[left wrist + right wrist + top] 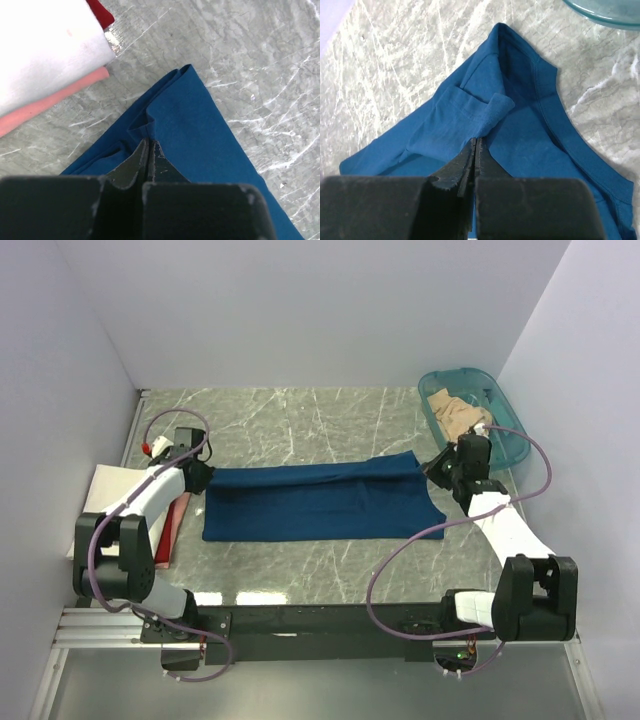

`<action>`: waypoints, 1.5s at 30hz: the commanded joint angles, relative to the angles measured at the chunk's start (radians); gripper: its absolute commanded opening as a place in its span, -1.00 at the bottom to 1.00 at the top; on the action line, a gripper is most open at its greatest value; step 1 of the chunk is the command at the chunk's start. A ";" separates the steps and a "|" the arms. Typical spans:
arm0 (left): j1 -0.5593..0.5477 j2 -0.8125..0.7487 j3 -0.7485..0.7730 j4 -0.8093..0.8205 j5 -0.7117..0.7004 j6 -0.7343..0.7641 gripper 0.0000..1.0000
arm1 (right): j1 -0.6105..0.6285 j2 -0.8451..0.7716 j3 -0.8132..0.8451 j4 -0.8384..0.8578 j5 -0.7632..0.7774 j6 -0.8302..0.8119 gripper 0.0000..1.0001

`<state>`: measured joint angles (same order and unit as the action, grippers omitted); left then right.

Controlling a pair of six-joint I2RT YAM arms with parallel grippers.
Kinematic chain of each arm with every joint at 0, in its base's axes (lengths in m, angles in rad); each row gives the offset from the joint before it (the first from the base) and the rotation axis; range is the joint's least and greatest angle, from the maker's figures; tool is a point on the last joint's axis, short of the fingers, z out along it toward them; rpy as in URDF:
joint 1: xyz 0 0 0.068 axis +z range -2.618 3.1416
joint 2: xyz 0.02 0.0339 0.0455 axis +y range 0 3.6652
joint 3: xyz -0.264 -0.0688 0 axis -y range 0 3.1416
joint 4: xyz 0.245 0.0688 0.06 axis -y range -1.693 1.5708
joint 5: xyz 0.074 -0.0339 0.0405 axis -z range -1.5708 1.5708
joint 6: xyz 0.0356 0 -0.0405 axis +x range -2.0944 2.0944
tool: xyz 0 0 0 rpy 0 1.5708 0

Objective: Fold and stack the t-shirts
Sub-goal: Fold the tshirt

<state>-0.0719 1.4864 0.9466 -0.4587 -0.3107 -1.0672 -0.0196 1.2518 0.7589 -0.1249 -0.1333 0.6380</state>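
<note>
A dark navy blue t-shirt [320,505] lies folded lengthwise in a long band across the middle of the table. My left gripper [205,478] is shut on its left end, and the left wrist view shows the closed fingertips pinching a fold of the blue cloth [200,125]. My right gripper [437,468] is shut on the right end near the collar [555,125], with a bunched fold caught at the tips. A tan-beige t-shirt [455,415] lies crumpled in the tub. A folded white t-shirt [100,490] rests at the far left.
The teal translucent tub [505,435] stands at the back right, just beyond my right gripper. Under the white shirt [45,50] lie folded pink cloth [60,97] and red cloth [100,12], close to my left arm. Walls close in the left, right and back.
</note>
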 commanded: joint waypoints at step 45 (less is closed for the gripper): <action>0.023 -0.222 -0.229 0.132 0.027 0.039 0.11 | -0.008 -0.181 -0.219 0.013 -0.037 -0.014 0.37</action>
<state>-0.0532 1.3270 0.7063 -0.3626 -0.2852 -1.0485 -0.0410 1.1168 0.4980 -0.1226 -0.1635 0.6418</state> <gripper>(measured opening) 0.532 0.680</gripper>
